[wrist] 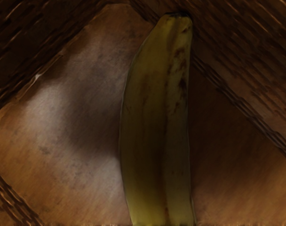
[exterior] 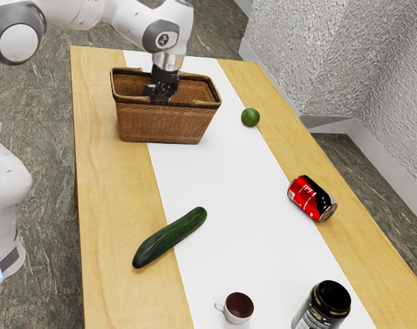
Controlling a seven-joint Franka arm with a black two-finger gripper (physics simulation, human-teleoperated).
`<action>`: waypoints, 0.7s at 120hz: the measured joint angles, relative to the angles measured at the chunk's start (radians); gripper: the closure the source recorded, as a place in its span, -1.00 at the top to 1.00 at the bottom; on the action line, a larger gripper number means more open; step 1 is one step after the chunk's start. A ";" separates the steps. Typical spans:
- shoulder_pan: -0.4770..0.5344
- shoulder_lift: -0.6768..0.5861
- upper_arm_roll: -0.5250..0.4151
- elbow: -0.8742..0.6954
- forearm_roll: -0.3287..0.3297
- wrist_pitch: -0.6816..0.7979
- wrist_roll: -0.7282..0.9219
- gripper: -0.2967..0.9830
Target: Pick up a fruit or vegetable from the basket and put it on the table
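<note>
The gripper (exterior: 159, 94) reaches down into the wicker basket (exterior: 160, 124) at the far end of the table; the front wall hides its lower part. In the wrist view a yellow-green banana (wrist: 157, 117) with brown marks lies on the basket's floor (wrist: 63, 113), under my hand, one end running out of the picture at the lower edge. Whether the banana is between the fingertips is hidden. Outside the basket, a dark green cucumber (exterior: 170, 237) and a small green lime (exterior: 250, 117) lie on the table (exterior: 112, 205).
A red and black can (exterior: 310, 199) lies on its side nearer the exterior camera than the lime. Toward the exterior view's lower edge stand a white cup (exterior: 237, 309) with dark contents and a black jar (exterior: 323, 307). The basket's walls and folded handles surround the hand closely.
</note>
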 joint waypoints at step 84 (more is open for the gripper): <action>-0.001 0.006 0.003 -0.060 -0.028 0.040 -0.001 0.54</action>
